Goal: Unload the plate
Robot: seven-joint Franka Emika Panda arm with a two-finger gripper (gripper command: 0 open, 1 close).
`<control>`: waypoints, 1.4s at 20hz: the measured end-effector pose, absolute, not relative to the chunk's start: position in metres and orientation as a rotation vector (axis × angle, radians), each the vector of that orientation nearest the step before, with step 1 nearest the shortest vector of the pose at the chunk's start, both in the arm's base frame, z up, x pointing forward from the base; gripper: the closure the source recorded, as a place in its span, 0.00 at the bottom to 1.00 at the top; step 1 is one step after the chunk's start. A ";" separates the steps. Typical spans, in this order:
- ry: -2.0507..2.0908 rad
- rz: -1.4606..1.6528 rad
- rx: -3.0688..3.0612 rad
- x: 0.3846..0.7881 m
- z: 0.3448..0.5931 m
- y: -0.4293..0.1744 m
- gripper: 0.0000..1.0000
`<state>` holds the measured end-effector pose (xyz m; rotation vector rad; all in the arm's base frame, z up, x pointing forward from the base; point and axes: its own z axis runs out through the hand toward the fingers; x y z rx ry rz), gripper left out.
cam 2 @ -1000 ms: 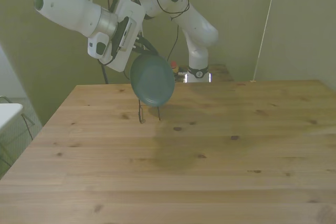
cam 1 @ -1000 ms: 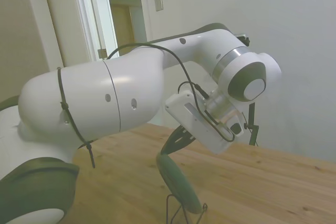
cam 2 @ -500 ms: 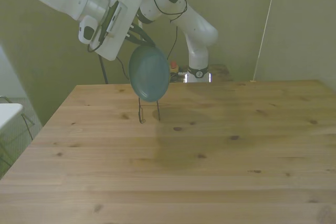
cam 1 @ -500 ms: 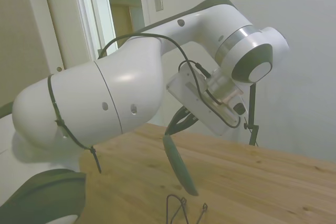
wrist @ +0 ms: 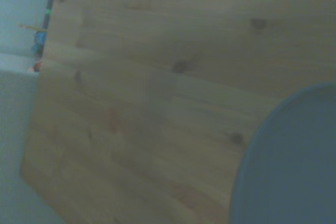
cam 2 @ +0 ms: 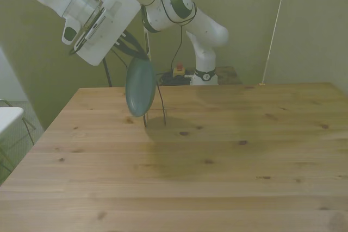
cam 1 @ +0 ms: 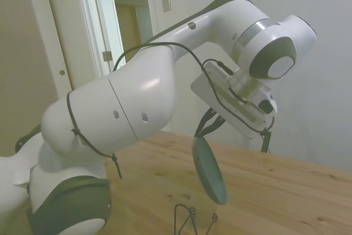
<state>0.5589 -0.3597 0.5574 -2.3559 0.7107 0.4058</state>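
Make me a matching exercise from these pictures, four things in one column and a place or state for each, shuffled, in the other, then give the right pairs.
Things:
1. plate
2. wire rack
3. gripper
4. table

States:
A. stands on the wood with nothing in it
B. hangs on edge in the air, clear of the rack
C. bare light planks with dark knots
D. shut on the plate's upper rim

Pairs: 1-B, 2-A, 3-D, 4-C

Side, front and close wrist views share the table (cam 2: 217, 156).
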 end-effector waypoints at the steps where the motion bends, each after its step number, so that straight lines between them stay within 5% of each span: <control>1: 0.745 0.393 -2.358 0.563 0.557 -0.360 1.00; 12: 1.029 0.278 -2.270 0.588 0.528 -0.387 1.00; 28: 1.052 0.270 -2.251 0.583 0.528 -0.395 1.00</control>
